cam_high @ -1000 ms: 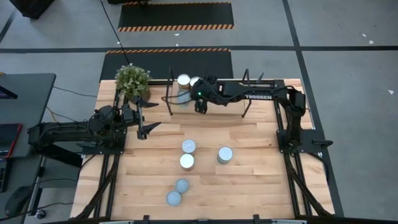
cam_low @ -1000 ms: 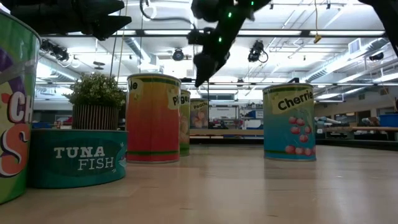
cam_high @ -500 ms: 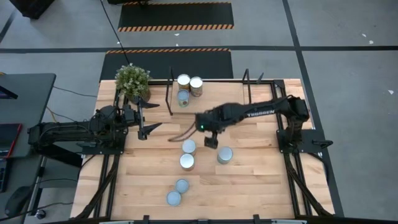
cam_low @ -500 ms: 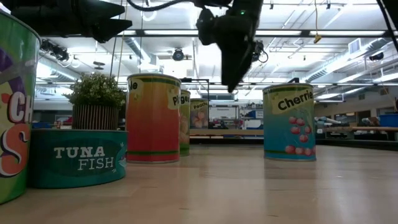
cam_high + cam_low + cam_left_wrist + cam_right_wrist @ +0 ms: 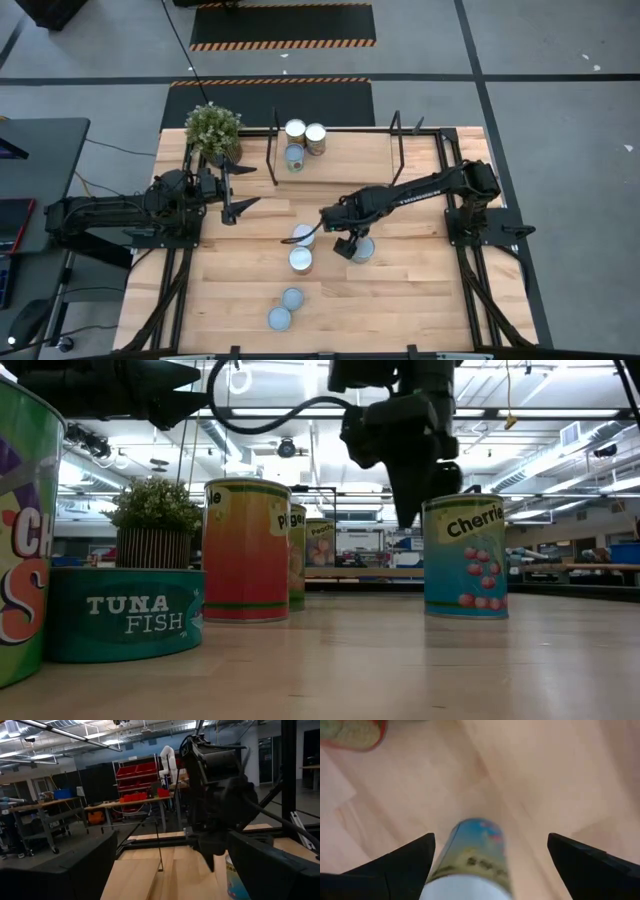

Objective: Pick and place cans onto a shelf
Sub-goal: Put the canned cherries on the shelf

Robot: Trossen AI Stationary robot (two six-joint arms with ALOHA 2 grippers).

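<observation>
Right of centre in the high view, the right gripper [image 5: 352, 244], fingers wide, hovers over the cherries can [image 5: 362, 250], having swung down from the shelf [image 5: 340, 150] at upper centre; an off-centre descent could topple it, while the left gripper [image 5: 233, 188] waits open.

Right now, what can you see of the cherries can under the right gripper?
The cherries can is a tall blue-teal tin with a yellow band reading "Cherrie", red cherries printed below and a shiny silver top. It stands upright on the table, apart from the other cans. The right gripper hangs over it, open, fingers on either side of the can; no contact shows.
</observation>
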